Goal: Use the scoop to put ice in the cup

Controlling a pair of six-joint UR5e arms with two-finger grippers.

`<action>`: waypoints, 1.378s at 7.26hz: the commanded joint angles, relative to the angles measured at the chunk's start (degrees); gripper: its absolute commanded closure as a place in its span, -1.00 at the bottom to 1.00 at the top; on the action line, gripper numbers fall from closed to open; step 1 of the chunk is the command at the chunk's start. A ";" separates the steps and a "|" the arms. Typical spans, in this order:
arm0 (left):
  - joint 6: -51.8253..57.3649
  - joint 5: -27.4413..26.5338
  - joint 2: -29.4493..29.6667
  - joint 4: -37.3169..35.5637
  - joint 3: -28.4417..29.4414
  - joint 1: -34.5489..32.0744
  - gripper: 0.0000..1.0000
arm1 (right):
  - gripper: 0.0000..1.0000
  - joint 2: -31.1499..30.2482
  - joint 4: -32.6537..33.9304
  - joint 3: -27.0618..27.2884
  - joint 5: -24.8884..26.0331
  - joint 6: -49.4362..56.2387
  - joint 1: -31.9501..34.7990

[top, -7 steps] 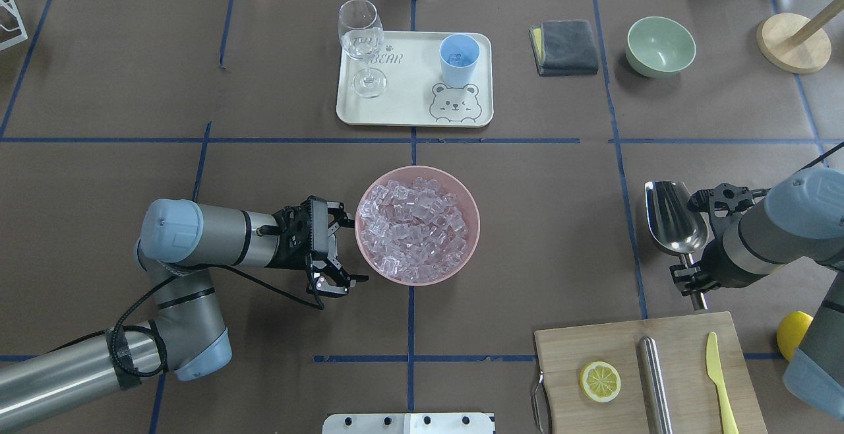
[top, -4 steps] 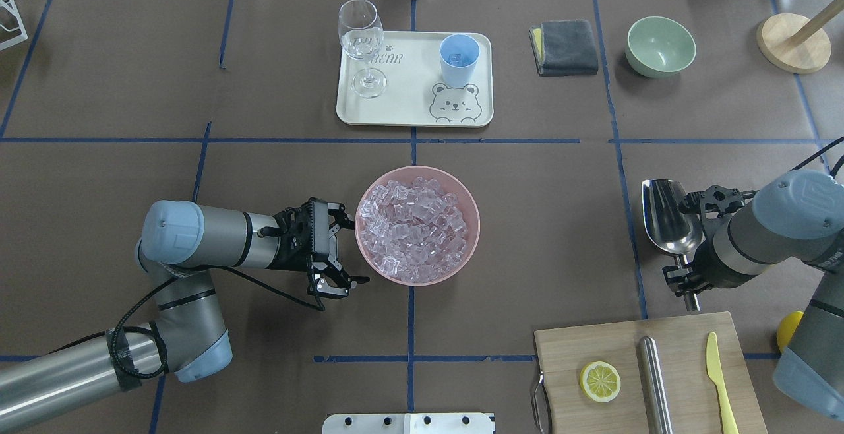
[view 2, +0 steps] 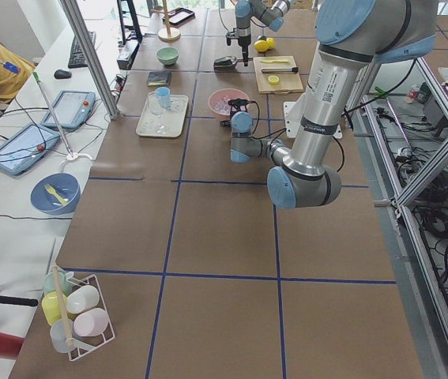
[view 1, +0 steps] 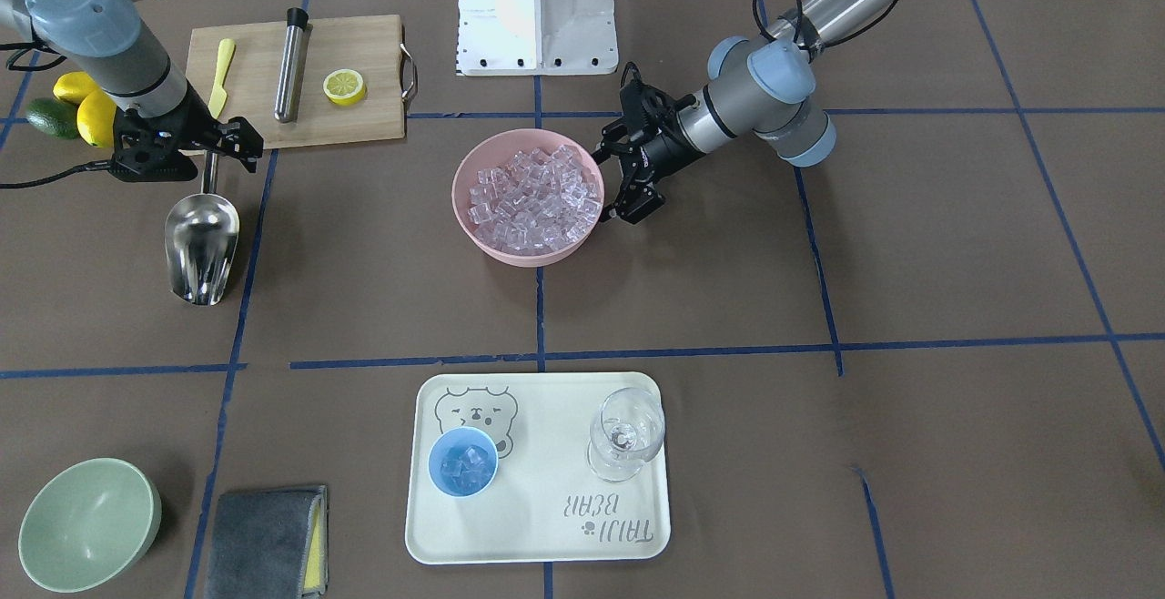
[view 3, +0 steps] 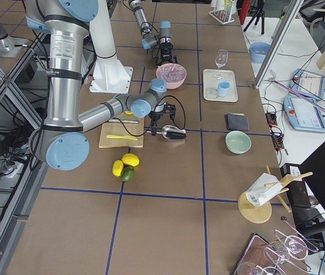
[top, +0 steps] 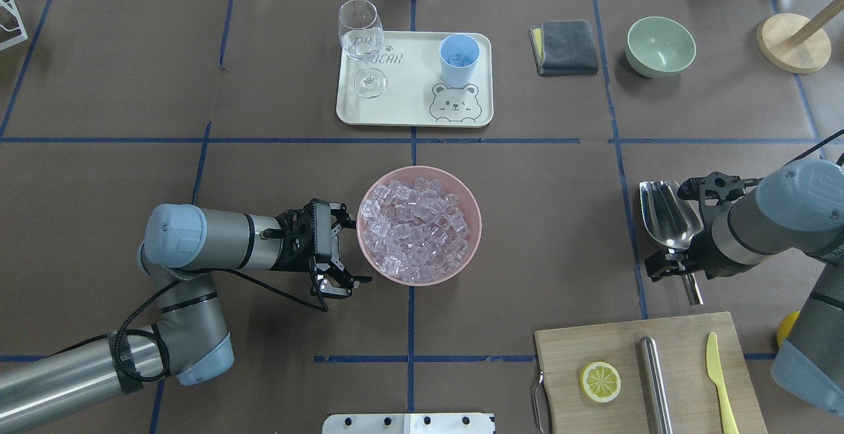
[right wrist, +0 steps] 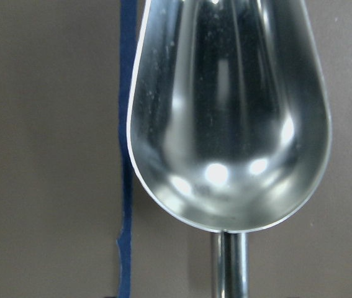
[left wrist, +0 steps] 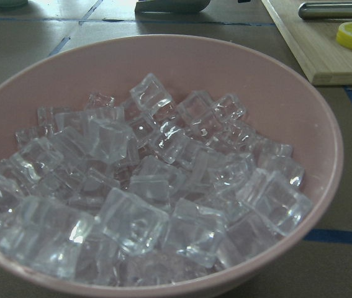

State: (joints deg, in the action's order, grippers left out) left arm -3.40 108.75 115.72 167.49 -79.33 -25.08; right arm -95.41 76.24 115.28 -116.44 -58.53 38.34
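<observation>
The ice (top: pixel 415 226) fills a pink bowl (top: pixel 478 223) at the table's middle, which also shows in the front view (view 1: pixel 528 253) and the left wrist view (left wrist: pixel 324 143). My left gripper (top: pixel 353 247) is open, right at the bowl's left rim. The steel scoop (top: pixel 666 213) is empty in the right wrist view (right wrist: pixel 225 124) and lying on the table at the right. My right gripper (top: pixel 679 274) is opening over its handle. The light-blue cup (top: pixel 459 58) stands on the tray (top: pixel 409 114) with a few ice cubes in it (view 1: pixel 462 462).
A wine glass (top: pixel 361 38) stands on the tray's left. A folded grey cloth (top: pixel 564 47) and a green bowl (top: pixel 661 45) lie at the far right. A cutting board (top: pixel 573 348) with a lemon slice, steel cylinder and yellow knife lies near the scoop.
My right arm has shifted a little to the left, and the scoop has turned and moved with it. My left gripper has crept slightly toward the bowl.
</observation>
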 commanded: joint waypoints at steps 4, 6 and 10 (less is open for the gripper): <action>-0.03 -0.03 -0.23 0.03 -0.30 -0.06 -1.00 | -1.00 1.18 11.60 0.21 -0.72 34.42 22.86; -1.61 -0.03 -0.23 0.03 -0.48 -0.06 -1.00 | -1.00 -0.03 15.16 -2.06 -4.29 48.80 33.93; -1.96 -0.47 -0.67 -0.06 -0.48 -2.33 -1.00 | -1.00 -11.01 14.82 -6.82 -11.34 65.13 50.06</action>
State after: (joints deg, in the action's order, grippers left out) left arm -5.07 108.58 115.23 167.55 -79.80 -26.09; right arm -103.47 91.18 109.05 -126.64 4.72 85.19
